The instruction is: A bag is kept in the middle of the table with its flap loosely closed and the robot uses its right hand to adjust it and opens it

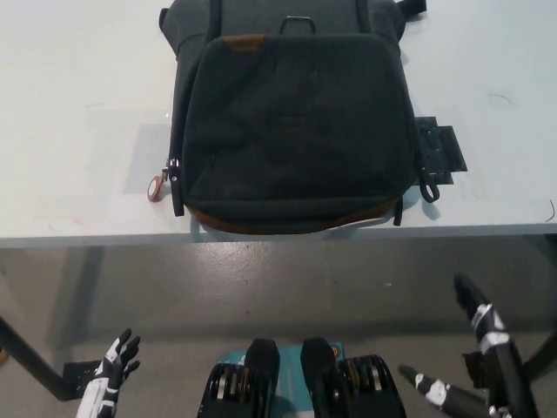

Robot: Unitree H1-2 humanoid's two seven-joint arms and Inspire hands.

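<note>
Dark bag (291, 122) lay on pale tabletop (78, 113), near its front edge, flap down. Right hand (474, 348) hung below the tabletop edge, fingers spread, empty. Left hand (115, 370) low at lower left, fingers apart, holding nothing.

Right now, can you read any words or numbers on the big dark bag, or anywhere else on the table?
No text can be read anywhere.
Small brown leather patch on the dark grey fabric bag: any marking on it is too small and blurred to read.
Black tape patch on the pale grey table: no writing visible.
White left hand and black right hand, both below the table edge: no labels readable.
</note>
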